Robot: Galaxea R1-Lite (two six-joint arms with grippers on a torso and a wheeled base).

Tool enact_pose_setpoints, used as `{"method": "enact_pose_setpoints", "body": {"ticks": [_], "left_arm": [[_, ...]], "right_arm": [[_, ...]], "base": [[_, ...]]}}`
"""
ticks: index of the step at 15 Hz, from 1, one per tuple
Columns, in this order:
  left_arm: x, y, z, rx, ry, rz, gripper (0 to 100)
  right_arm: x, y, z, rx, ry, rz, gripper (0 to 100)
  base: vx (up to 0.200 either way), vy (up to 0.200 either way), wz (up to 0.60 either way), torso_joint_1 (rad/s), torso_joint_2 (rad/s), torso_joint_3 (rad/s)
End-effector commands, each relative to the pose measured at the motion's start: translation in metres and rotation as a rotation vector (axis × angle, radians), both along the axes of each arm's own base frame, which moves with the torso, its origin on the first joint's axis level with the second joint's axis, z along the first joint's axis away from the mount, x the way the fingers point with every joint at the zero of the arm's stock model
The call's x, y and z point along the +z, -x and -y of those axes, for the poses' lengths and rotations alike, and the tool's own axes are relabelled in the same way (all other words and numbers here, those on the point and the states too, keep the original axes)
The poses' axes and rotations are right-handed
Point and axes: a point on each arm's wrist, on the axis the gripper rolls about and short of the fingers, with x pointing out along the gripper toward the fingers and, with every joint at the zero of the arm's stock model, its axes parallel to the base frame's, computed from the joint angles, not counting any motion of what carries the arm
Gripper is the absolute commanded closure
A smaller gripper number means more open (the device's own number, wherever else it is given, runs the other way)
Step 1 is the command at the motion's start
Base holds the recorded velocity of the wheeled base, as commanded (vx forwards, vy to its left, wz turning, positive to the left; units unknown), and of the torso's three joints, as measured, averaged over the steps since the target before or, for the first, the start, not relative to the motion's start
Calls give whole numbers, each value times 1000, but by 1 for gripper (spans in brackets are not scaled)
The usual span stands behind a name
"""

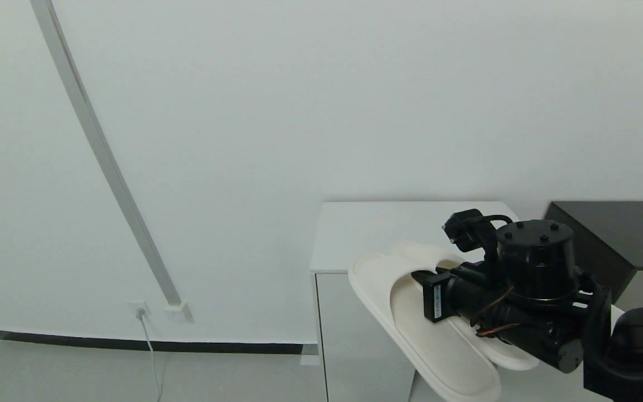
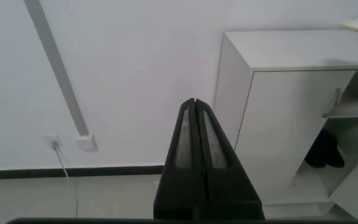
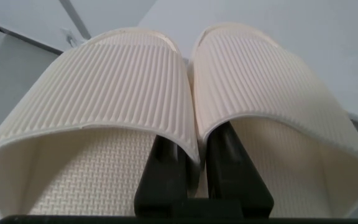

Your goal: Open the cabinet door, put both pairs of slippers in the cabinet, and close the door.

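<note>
Right gripper (image 3: pixel 194 157) clamped on 1 pair slippers (image 1: pixel 433 340), toes toward wall (image 1: pixel 299 111), above cabinet (image 1: pixel 388 229) top; open compartment (image 2: pixel 344 146) lies below. Left gripper (image 2: pixel 195 134) closed, empty.

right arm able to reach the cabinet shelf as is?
Likely yes: the cabinet stands open and nothing visible blocks the shelf. The right claw, shut on the slippers, sits above the top, so must drop first.

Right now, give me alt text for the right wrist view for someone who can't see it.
A pair of cream ribbed slippers close up, side by side, with the black claw pinching their adjoining straps together, one finger inside each. Behind them is the white cabinet top.
</note>
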Motion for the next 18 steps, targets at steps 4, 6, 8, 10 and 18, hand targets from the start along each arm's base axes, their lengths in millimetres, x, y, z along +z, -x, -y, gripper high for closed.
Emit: {"method": "enact_pose_setpoints", "body": {"ticks": [4,6,8,10,18], "left_arm": [[0,0,0,0,-1,-1,100],[0,0,0,-1,-1,-1,100],[0,0,0,2,-1,-1,100],[0,0,0,2,1,-1,100],[0,0,0,5,1,-1,100]], "right_arm": [[-2,1,1,-3,5,-4,100],[-3,1,1,-2,9,-7,100],[-3,1,1,-1,9,-7,100],[-4,1,1,1,11,-8,100],[-5,3,0,4,16,-12,100]], "base": [[-50,0,0,1,1,1],[0,0,0,0,0,0],[0,0,0,0,0,0],[0,0,0,0,0,0],[0,-50,0,2,2,2]]}}
